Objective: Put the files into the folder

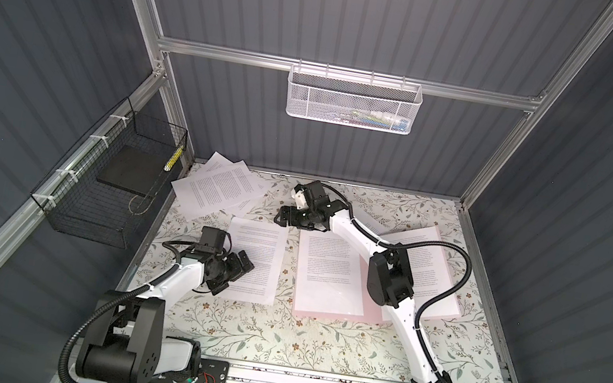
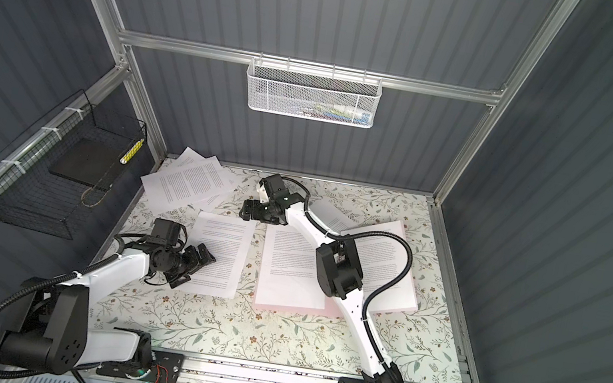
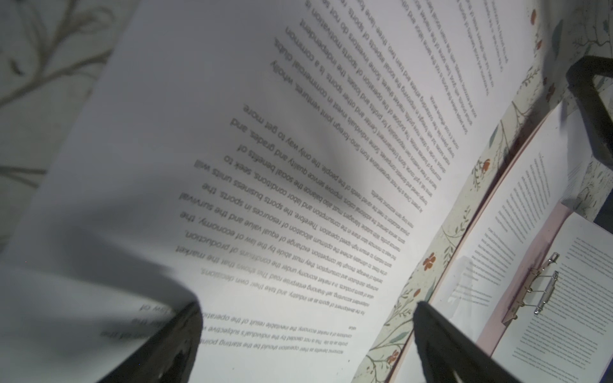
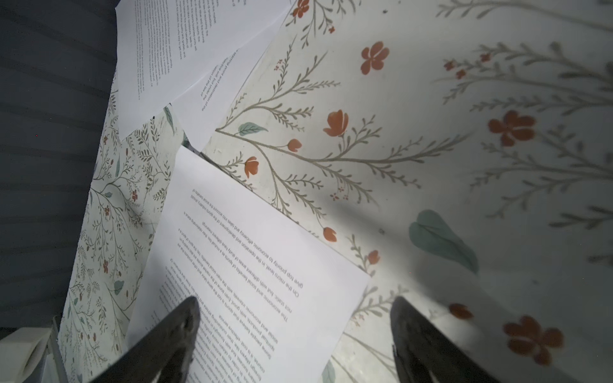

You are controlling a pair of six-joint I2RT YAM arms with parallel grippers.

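The pink folder [image 1: 372,311] [image 2: 294,305] lies open at centre right in both top views, with a printed sheet on each half. Its metal clip [image 3: 539,288] shows in the left wrist view. One loose file [image 1: 257,264] [image 2: 222,254] lies flat to the left of the folder. More files [image 1: 217,186] [image 2: 188,181] [image 4: 185,49] are heaped at the back left corner. My left gripper [image 1: 234,275] [image 2: 195,266] [image 3: 306,308] is open over the loose file's [image 3: 265,165] left edge. My right gripper [image 1: 280,215] [image 2: 247,210] [image 4: 295,305] is open above that file's [image 4: 248,265] far right corner, holding nothing.
A black wire basket [image 1: 83,206] hangs on the left wall with a dark slab [image 1: 127,171] in it. A white mesh basket [image 1: 354,99] hangs on the back rail. The right arm [image 1: 391,278] reaches across over the folder. A floral cover [image 1: 272,334] spans the table.
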